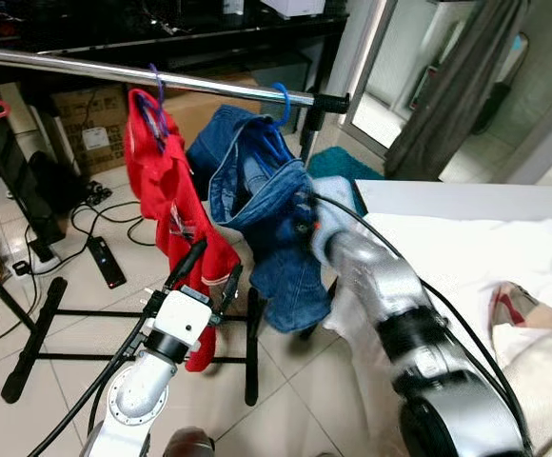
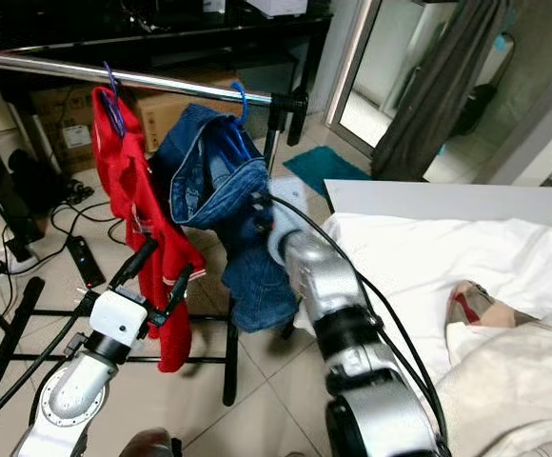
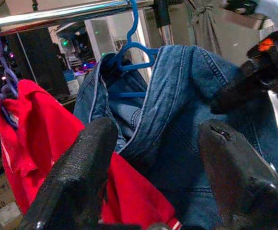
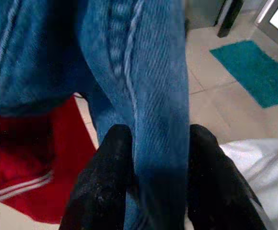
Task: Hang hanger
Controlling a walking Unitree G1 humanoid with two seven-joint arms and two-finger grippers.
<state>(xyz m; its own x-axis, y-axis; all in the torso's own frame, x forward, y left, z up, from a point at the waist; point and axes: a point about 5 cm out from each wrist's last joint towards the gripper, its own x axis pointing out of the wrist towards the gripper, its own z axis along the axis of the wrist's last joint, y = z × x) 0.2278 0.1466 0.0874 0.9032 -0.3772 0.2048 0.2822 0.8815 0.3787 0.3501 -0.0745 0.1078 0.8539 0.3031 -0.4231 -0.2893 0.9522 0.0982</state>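
The blue hanger [image 1: 278,103] has its hook over the silver rail [image 1: 143,74], close to the rail's black end cap, and the denim garment [image 1: 266,214] droops from it in bunched folds. The right gripper [image 4: 153,158] pinches a fold of that denim between its 2 black fingers, at the side of the garment, beside the white bedding [image 1: 466,257]. Judging from this, the hanger is already seated and the step in hand is letting go cleanly: the fingers should part without dragging the cloth, since a sideways tug could slide the hook toward the open end of the rail and off it. Backing the arm straight away from the fabric looks safest.

Just beside the denim hangs a red garment [image 1: 167,186] on a purple hanger [image 1: 157,95], its cloth hanging clear of the denim lower down. The left gripper [image 1: 207,265] waits in front of the red garment with its fingers spread and nothing between them.

Behind the rail, a cardboard box [image 1: 90,129] sits on the tiled floor; I cannot tell what is in it. A power strip [image 1: 107,261] and cables lie nearby.
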